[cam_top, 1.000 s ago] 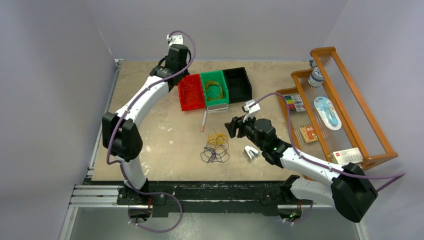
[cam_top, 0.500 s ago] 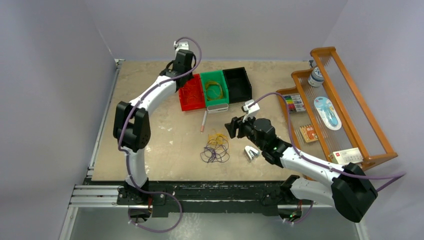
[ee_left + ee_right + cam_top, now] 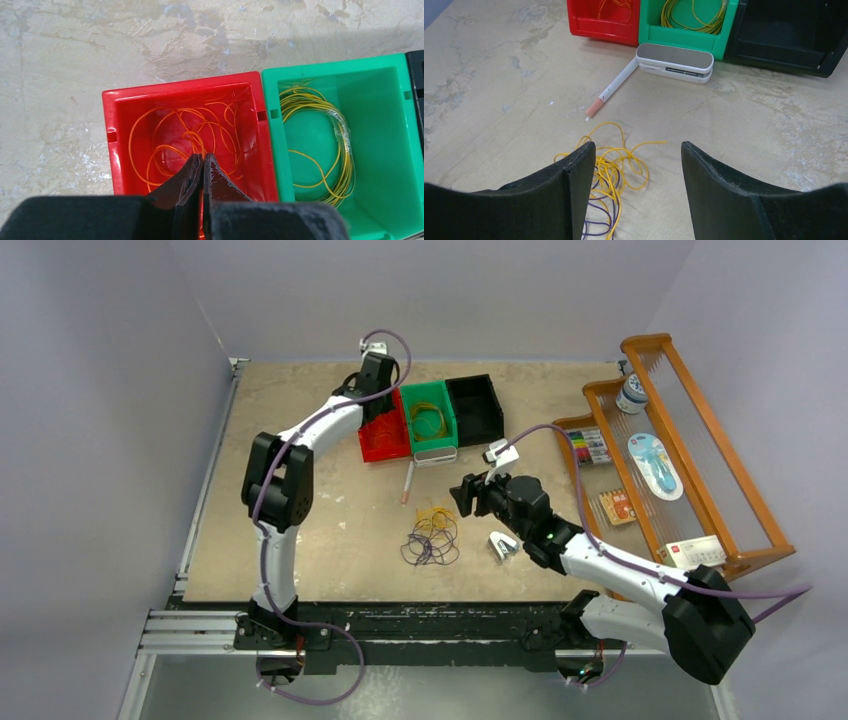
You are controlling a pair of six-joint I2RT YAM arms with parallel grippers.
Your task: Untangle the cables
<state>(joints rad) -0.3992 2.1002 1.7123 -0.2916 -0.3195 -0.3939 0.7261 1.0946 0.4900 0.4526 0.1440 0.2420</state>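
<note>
Left gripper (image 3: 202, 167): clenched over red bin (image 3: 112, 150), where the orange cable (image 3: 165, 125) lies sorted.
Right gripper (image 3: 636, 150): spread above yellow-purple tangle (image 3: 611, 170), likely ready to pick.

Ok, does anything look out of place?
Yes: the tangled cables lie in one yellow-and-purple heap on the table, while the orange cable sits in the red bin and a yellow cable in the green bin.

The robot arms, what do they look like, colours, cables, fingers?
Both the left arm and right arm have white link shells and black joint housings. A thick lilac hose runs along each. The left gripper has black fingers tapering to wedge tips; the right gripper has broad matte black ones.
</note>
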